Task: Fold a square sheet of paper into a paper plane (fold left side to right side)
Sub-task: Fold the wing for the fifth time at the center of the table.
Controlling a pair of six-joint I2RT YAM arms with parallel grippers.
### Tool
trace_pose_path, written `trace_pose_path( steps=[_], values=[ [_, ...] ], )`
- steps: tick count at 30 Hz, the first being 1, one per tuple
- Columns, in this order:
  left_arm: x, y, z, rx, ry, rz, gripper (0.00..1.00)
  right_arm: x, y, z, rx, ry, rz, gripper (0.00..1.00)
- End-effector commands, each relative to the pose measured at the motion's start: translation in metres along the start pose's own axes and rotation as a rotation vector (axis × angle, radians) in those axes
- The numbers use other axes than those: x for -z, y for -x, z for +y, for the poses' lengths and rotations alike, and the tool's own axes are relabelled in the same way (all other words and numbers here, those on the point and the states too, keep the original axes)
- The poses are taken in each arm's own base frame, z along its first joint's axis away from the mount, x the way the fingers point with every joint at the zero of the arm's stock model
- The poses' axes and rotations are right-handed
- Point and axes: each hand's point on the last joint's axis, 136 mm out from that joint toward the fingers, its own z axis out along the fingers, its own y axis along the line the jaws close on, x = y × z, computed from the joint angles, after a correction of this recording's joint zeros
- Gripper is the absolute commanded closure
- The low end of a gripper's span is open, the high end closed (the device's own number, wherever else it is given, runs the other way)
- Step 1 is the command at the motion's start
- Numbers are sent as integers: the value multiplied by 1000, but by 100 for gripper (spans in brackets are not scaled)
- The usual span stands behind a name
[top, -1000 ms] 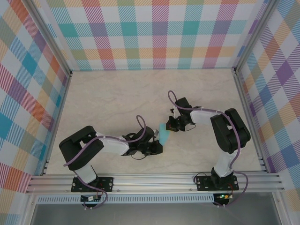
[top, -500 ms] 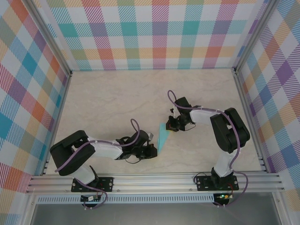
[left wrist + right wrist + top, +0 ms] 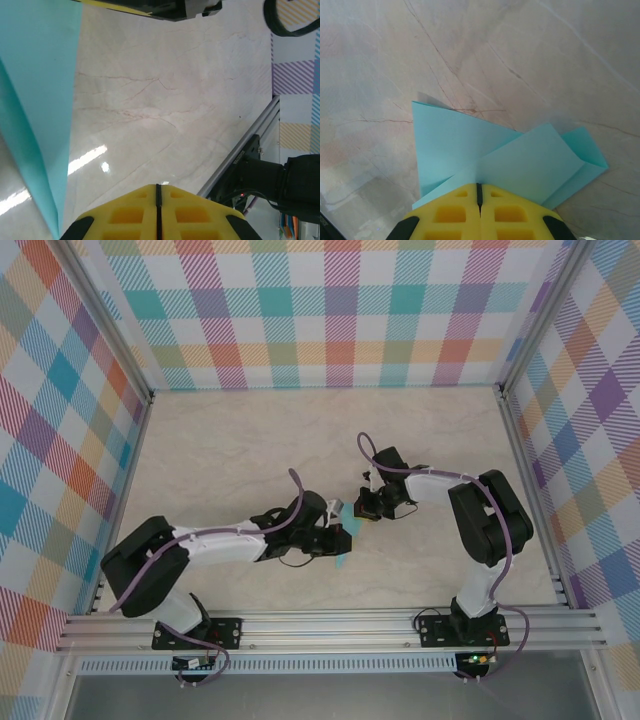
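The square sheet of paper [image 3: 344, 547] is light turquoise and partly folded, with creased flaps overlapping [image 3: 470, 145]. It lies mid-table between the two grippers. My right gripper [image 3: 479, 185] is shut, its yellow fingertips pinching a raised crease at the paper's near edge; it also shows in the top view [image 3: 363, 510]. My left gripper [image 3: 157, 187] is shut with nothing between its fingers, raised above the table beside the paper. The paper [image 3: 40, 100] rises as a slanted sheet just left of it. In the top view the left gripper [image 3: 335, 537] covers part of the paper.
The marble-patterned tabletop [image 3: 250, 455] is bounded by checked walls and an aluminium rail [image 3: 330, 625] along the near edge. That rail and the right arm's base [image 3: 280, 180] show at the lower right of the left wrist view.
The left arm drew back toward the near-left, then swung forward and right against the paper, now covering part of it. The right gripper has stayed put, shut on the paper.
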Motion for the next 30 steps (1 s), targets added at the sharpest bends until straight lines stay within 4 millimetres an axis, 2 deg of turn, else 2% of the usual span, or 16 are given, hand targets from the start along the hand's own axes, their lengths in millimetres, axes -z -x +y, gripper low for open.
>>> trace_pose_path(
  steps=[1,5,8,18,22,25,28,30],
  values=[
    [-17,-4,9,-16,11,56,92,-14,-20,-48,-51,-184,62,98],
    [-31,-7,29,7,63,68,94,-13,-20,-49,-50,-191,61,98],
    [-34,-14,43,37,81,70,94,-13,-20,-50,-50,-193,62,98],
    [-22,-47,77,130,115,79,94,-12,-21,-52,-46,-210,64,98],
    [-18,-59,76,122,106,103,94,-12,-18,-46,-36,-180,56,97],
    [-12,-62,67,106,77,108,94,-9,-9,-33,-10,-137,35,91],
    [1,-57,63,76,92,79,94,8,11,-11,35,-99,-26,79],
    [16,-47,57,41,113,36,94,29,28,4,77,-103,-83,70]
  ],
)
